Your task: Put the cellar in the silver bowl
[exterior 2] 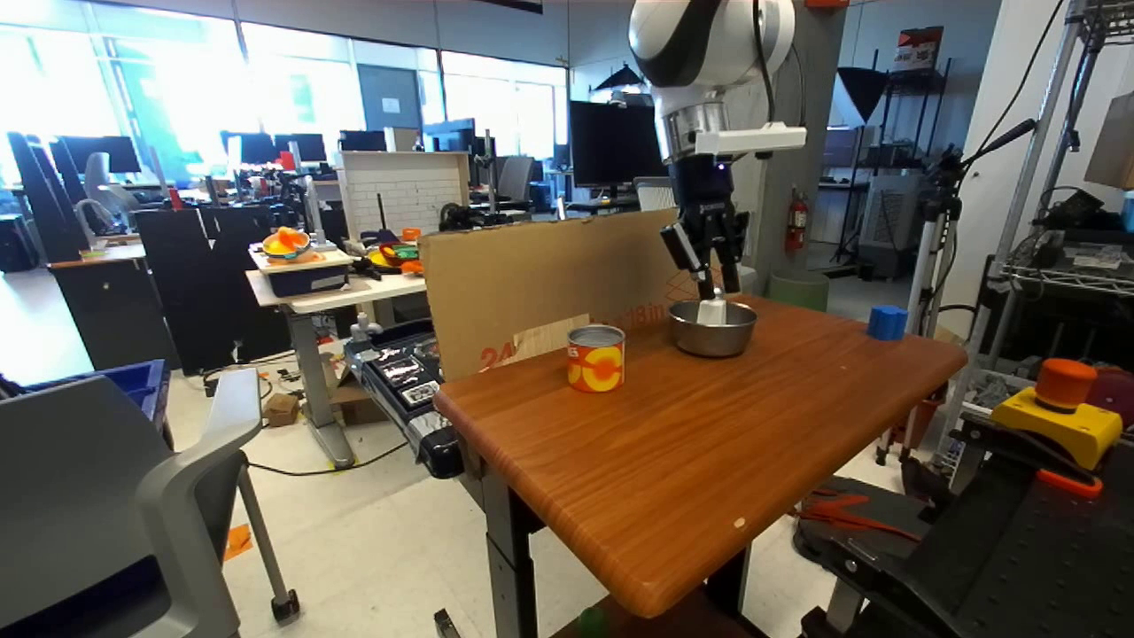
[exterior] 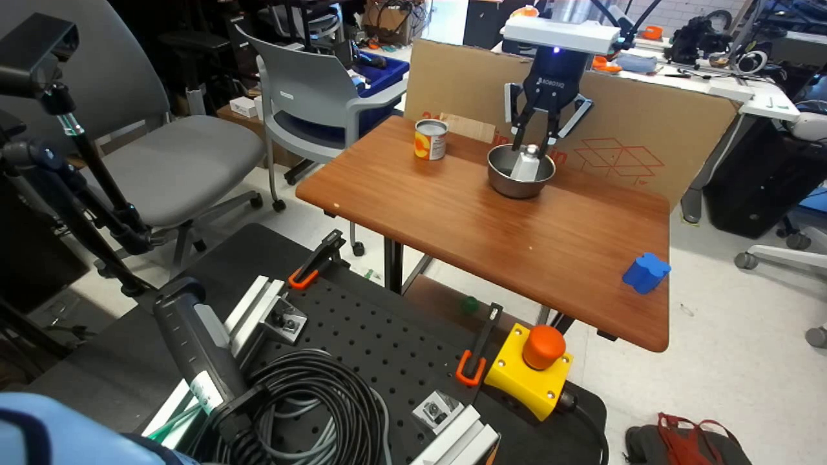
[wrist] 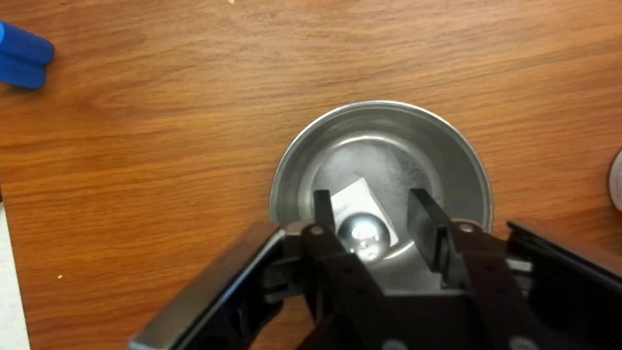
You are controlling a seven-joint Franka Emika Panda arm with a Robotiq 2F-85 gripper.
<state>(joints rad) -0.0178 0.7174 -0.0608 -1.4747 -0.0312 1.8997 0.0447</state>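
The cellar is a small white shaker with a shiny silver knob on top. It stands, upright or nearly so, inside the silver bowl; the cellar shows in both exterior views (exterior: 525, 168) (exterior 2: 711, 312) and in the wrist view (wrist: 363, 218). The silver bowl sits on the table, in both exterior views (exterior: 519, 188) (exterior 2: 709, 342) and in the wrist view (wrist: 452, 146). My gripper (exterior: 530, 152) points down into the bowl. In the wrist view the gripper (wrist: 369, 192) is open around the cellar. The left finger is close to the cellar; a clear gap separates it from the right finger.
A can with an orange label (exterior: 431, 139) (exterior 2: 595, 359) stands on the wooden table (exterior: 452, 213). A blue block (exterior: 646, 272) (exterior 2: 887, 322) (wrist: 24, 56) lies near the table's opposite end. A cardboard sheet (exterior: 620, 116) (exterior 2: 549, 275) stands along the table's edge behind the bowl.
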